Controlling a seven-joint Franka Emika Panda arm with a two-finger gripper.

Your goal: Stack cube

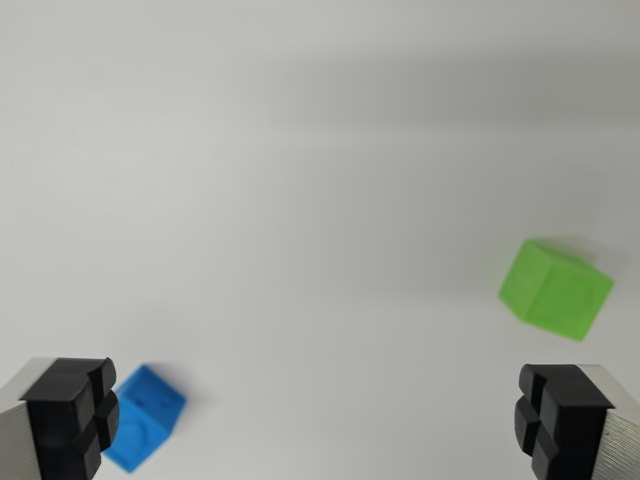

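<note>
Your claw (318, 425) is wide open and holds nothing. You can see its two black fingertips (75, 415) at the bottom corners of the wrist view, far apart from each other.

The step now looks like picking one cube to grab first. Take your time here. Move the claw so the cube you want sits right in the middle between the two fingertips, not off to one side. Turn the claw so its flat pads face two flat sides of the cube (both cubes sit a bit turned, so a straight claw would catch corners). Then go down slowly and close gently.

The blue cube (145, 430) lies on the white table (300, 150) at the bottom of the wrist view's left. It is just beside the fingertip there, and part of it may be hidden behind that fingertip. It is not between the fingertips.

The green cube (556, 288) lies toward the wrist view's right, above the other fingertip and a little apart from it. The two cubes are well apart from each other, so neither one is stacked yet.
</note>
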